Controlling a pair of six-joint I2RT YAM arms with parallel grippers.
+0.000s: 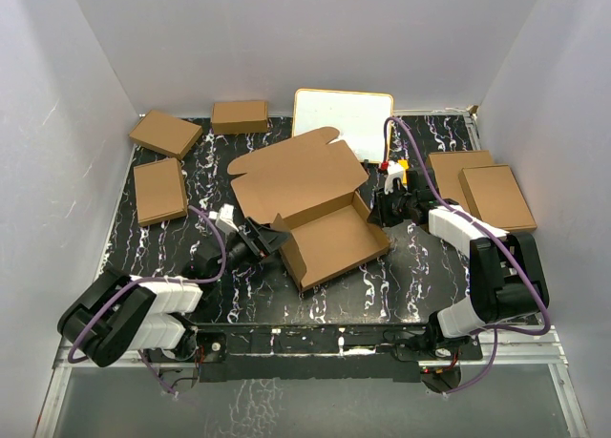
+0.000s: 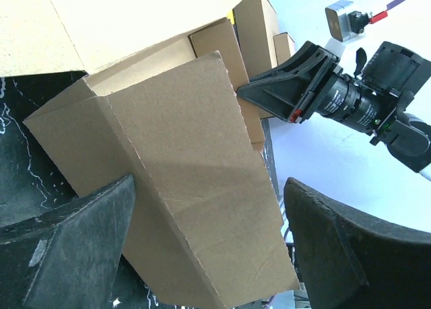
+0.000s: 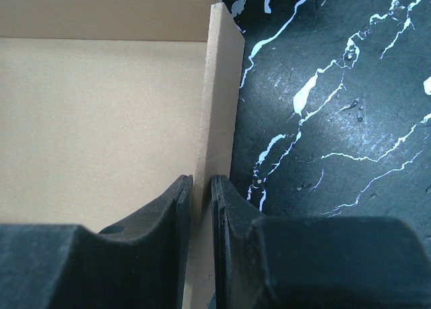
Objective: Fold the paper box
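1. The paper box [image 1: 329, 236] sits mid-frame on the black marbled worktop [image 1: 434, 266]. It is half formed: a shallow tray with its walls raised, and its lid panel [image 1: 296, 176] open toward the upper left.
2. It looks like thin, light card. I judge it stiff across a panel, bending only along the scored creases, quick to slide, and easy to crush if squeezed hard.
3. The best hold is probably a wall edge or flap, close to a crease.
4. The right jaws are closed on the tray's wall at centre right, one finger inside and one outside.
5. The left jaws stand wide apart with the tray's left corner between them, not clamped.
6. The tray holds nothing.
7. The smaller folded boxes [image 1: 159, 191] lie at upper left and at right. They are shut, so their contents are hidden.
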